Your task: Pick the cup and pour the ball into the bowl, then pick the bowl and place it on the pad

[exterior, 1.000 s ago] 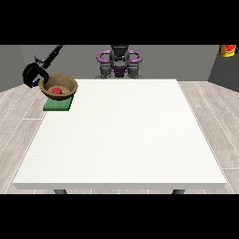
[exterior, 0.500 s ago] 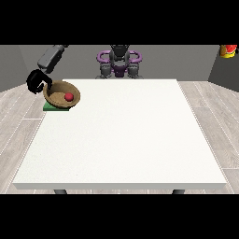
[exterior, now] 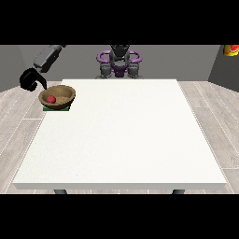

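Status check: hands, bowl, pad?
Hand at the view's left beside the bowl, fingers curled, apart from it. Bowl on green pad, red ball inside. Nothing in the way.

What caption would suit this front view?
Brown bowl holding a red ball sits on the green pad, black hand beside it.

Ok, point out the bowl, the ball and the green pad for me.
bowl [exterior: 68,96]: front view, on its wooden wall at the right.
ball [exterior: 51,99]: front view, on the red ball's middle, inside the bowl.
green pad [exterior: 66,109]: front view, on the corner showing under the bowl.
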`<control>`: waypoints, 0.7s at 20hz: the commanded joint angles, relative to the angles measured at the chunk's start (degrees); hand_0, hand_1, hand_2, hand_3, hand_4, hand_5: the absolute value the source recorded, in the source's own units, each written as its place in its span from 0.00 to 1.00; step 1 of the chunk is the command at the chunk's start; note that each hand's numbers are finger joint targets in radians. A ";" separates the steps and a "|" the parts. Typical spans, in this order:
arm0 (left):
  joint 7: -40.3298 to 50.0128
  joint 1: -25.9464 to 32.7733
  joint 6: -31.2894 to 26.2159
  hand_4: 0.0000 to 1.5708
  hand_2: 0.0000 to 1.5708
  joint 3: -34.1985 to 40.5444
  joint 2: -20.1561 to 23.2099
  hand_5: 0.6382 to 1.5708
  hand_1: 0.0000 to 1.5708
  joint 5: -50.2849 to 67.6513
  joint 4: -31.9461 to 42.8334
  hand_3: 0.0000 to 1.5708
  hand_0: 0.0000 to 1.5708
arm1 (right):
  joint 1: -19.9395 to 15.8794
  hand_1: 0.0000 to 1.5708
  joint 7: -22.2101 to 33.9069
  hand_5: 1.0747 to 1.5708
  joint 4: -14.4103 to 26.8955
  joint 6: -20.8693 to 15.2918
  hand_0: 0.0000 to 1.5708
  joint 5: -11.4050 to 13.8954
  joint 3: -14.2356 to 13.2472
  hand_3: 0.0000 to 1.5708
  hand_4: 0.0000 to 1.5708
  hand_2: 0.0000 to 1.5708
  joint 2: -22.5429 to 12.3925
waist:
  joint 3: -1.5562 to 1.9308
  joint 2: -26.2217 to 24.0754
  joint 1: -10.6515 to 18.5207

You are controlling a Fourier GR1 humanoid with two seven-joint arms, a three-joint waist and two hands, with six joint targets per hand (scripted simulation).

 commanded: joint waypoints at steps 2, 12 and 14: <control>-5.11 0.83 -2.62 0.75 0.00 2.21 2.56 0.99 0.00 0.27 3.83 0.00 0.00 | -0.81 0.93 -3.95 0.92 -0.77 -3.13 0.93 -1.76 -1.57 0.53 0.00 0.90 4.00 | -0.03 3.77 0.96; -1.53 0.31 0.72 0.76 0.00 -1.09 0.40 1.00 0.00 0.30 -0.91 0.00 0.00 | -3.84 0.12 -0.22 0.76 2.20 -0.50 0.12 2.87 3.28 0.50 0.00 0.26 -0.04 | 0.01 1.63 2.50; -1.76 0.32 -0.68 0.77 0.00 -1.14 0.90 1.00 0.00 0.70 0.51 0.00 0.00 | -3.84 0.00 -1.93 0.73 1.41 -0.39 0.00 3.57 4.31 0.00 0.00 0.00 1.56 | 0.00 2.24 2.35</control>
